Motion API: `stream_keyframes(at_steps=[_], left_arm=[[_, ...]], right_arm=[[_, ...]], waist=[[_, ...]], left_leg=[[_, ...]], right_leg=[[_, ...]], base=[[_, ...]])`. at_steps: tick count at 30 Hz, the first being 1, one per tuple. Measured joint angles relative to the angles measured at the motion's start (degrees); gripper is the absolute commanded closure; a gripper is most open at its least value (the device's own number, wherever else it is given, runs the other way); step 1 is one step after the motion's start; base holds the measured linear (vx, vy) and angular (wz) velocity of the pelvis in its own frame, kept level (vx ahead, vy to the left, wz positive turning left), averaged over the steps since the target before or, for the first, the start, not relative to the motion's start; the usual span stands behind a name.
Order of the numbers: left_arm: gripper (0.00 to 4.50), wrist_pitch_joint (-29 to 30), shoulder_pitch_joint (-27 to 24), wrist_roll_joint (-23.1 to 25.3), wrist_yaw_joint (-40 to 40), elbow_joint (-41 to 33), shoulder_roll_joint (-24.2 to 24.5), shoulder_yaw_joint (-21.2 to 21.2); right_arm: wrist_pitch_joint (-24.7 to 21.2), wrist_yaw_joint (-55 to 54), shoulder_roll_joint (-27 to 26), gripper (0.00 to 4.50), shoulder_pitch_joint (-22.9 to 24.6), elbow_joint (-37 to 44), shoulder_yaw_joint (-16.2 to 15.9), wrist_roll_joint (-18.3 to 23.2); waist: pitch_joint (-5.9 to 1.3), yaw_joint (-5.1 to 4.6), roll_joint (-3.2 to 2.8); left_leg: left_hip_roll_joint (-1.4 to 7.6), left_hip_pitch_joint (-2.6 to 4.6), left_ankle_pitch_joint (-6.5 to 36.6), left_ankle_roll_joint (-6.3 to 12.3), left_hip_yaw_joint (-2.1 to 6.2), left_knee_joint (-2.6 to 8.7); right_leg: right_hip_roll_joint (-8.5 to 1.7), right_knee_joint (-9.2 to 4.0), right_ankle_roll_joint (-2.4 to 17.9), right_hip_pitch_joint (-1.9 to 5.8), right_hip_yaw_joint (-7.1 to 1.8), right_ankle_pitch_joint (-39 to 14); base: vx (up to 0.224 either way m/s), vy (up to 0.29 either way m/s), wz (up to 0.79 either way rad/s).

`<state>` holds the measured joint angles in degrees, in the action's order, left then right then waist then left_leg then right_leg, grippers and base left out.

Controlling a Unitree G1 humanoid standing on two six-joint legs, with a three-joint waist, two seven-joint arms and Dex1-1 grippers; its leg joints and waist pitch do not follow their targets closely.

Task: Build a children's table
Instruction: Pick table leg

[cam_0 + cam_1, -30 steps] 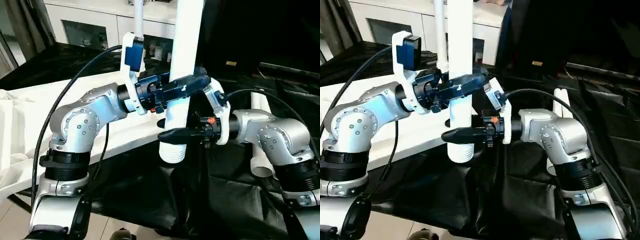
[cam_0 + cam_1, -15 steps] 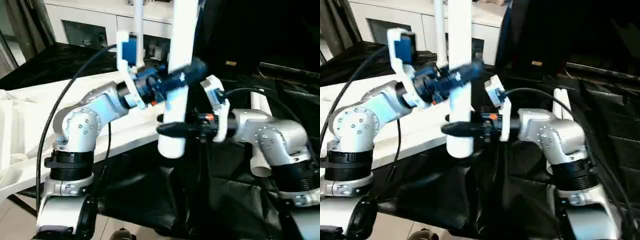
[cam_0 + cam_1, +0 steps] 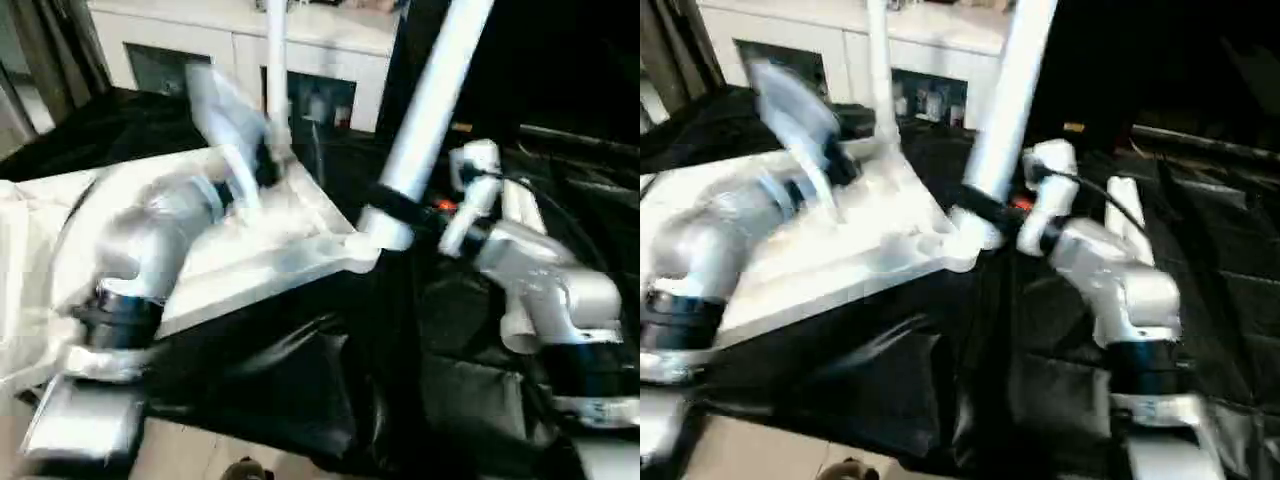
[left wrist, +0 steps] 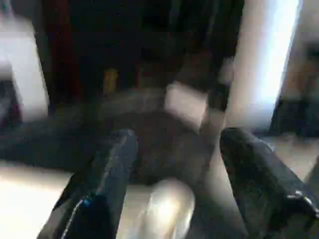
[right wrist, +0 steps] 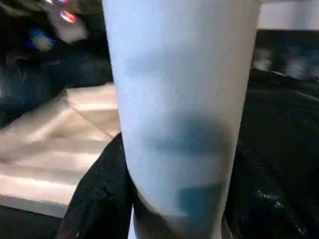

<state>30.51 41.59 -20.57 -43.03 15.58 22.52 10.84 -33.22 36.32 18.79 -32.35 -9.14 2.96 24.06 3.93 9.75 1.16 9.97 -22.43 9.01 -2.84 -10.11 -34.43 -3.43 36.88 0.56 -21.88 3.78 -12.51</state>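
The white tabletop [image 3: 250, 255] lies underside up on the black cloth. One white leg [image 3: 275, 70] stands upright at its far corner. My right gripper [image 3: 385, 212] is shut on a second white leg [image 3: 430, 100] near its lower end. That leg leans with its top to the right, and its lower end is close to the tabletop's near right corner. In the right wrist view the leg [image 5: 179, 99] stands between the dark fingers [image 5: 99, 199]. My left gripper [image 4: 174, 159] is open with nothing in it, back over the tabletop, apart from the held leg.
Another white leg [image 3: 517, 215] lies on the black cloth [image 3: 300, 390] behind my right forearm. A white cabinet with glass doors [image 3: 200, 45] stands at the back. A dark curtain hangs at the left edge.
My left gripper let go of the leg and swung away to the left over the tabletop. The leg in my right gripper tilted, top to the right, its lower end now by the tabletop's corner.
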Motion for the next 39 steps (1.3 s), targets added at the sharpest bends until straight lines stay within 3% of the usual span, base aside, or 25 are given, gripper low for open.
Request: stream_keyframes(at_steps=[2, 4, 7, 13, 17, 20, 28, 35, 39], left_arm=[[1.38, -0.79, -0.44, 3.75, -1.46, 3.90, -0.26, 5.37], [1.38, -2.41, -0.09, 6.54, -2.35, 9.09, -1.27, 8.17], [1.38, -3.97, 0.91, 8.17, -3.15, 14.72, -2.92, 8.38], [2.13, -8.86, 4.26, 11.83, -1.43, 25.27, -4.96, 8.74], [2.24, -9.69, 4.53, 12.92, -1.16, 29.41, -5.09, 8.69], [2.63, -11.29, 5.52, 13.76, -2.26, 32.40, -5.16, 8.61], [3.08, -13.62, 5.94, 15.28, -4.11, 35.05, -5.41, 8.16], [3.88, -16.19, 5.98, 15.80, -7.58, 36.45, -5.29, 8.06], [4.09, -18.56, 5.59, 15.92, -9.59, 36.47, -4.65, 8.04]], right_arm=[[0.44, 0.13, 0.59, 2.57, 0.58, -0.09, -1.51, -1.59], [1.20, 0.41, 1.13, 2.57, 0.87, -0.05, -2.60, -2.46], [1.49, 0.46, 1.88, 2.57, 1.16, 0.16, -2.76, -2.67], [1.88, 1.55, 2.67, 2.57, 2.54, 1.62, -3.48, -3.90], [2.27, 1.54, 2.86, 2.57, 2.84, 1.72, -3.47, -3.96], [2.29, 1.54, 2.88, 2.57, 3.23, 1.72, -3.47, -3.99], [2.54, 1.59, 2.88, 2.57, 3.22, 1.72, -3.45, -4.10], [2.81, 2.76, 2.89, 2.57, 3.21, 1.71, -3.47, -4.09], [2.89, 4.14, 2.88, 2.57, 3.19, 1.69, -3.47, -3.74]], waist=[[0.01, -0.23, -0.03], [0.05, -0.43, -0.23], [0.06, -0.69, -0.35], [-0.05, -1.01, -0.75], [-0.07, -1.27, -0.96], [-0.06, -1.34, -1.12], [-0.12, -1.34, -1.34], [-0.12, -1.34, -1.34], [-0.12, -1.34, -1.34]], left_leg=[[0.02, -0.08, 0.00, 0.00, -0.01, -0.01], [0.03, -0.10, 0.00, 0.01, -0.01, 0.00], [0.05, -0.08, 0.01, 0.01, -0.01, 0.00], [0.04, -0.02, 0.02, 0.03, 0.00, -0.04], [0.05, 0.00, 0.02, 0.04, 0.01, -0.04], [0.05, -0.01, 0.02, 0.04, 0.01, -0.04], [0.05, 0.00, 0.03, 0.06, 0.01, -0.04], [0.05, 0.00, 0.03, 0.06, 0.01, -0.04], [0.05, -0.01, 0.03, 0.07, 0.01, -0.04]], right_leg=[[0.01, 0.01, 0.04, -0.07, 0.02, 0.02], [0.02, 0.05, 0.06, -0.11, 0.03, 0.02], [0.02, 0.08, 0.11, -0.11, 0.05, 0.02], [0.01, 0.07, 0.19, -0.05, 0.04, 0.08], [0.02, 0.10, 0.22, -0.05, 0.05, 0.10], [0.02, 0.09, 0.25, -0.06, 0.05, 0.11], [0.01, 0.09, 0.25, -0.05, 0.06, 0.11], [0.01, 0.08, 0.26, -0.05, 0.05, 0.11], [0.01, 0.07, 0.26, -0.06, 0.05, 0.11]], base=[[0.000, 0.000, 0.00], [0.000, 0.000, 0.00], [0.000, 0.000, 0.00], [0.000, 0.000, 0.00], [0.000, 0.000, 0.00], [0.000, 0.000, 0.00], [0.000, 0.000, 0.00], [0.000, 0.000, 0.00], [0.000, 0.000, 0.00]])
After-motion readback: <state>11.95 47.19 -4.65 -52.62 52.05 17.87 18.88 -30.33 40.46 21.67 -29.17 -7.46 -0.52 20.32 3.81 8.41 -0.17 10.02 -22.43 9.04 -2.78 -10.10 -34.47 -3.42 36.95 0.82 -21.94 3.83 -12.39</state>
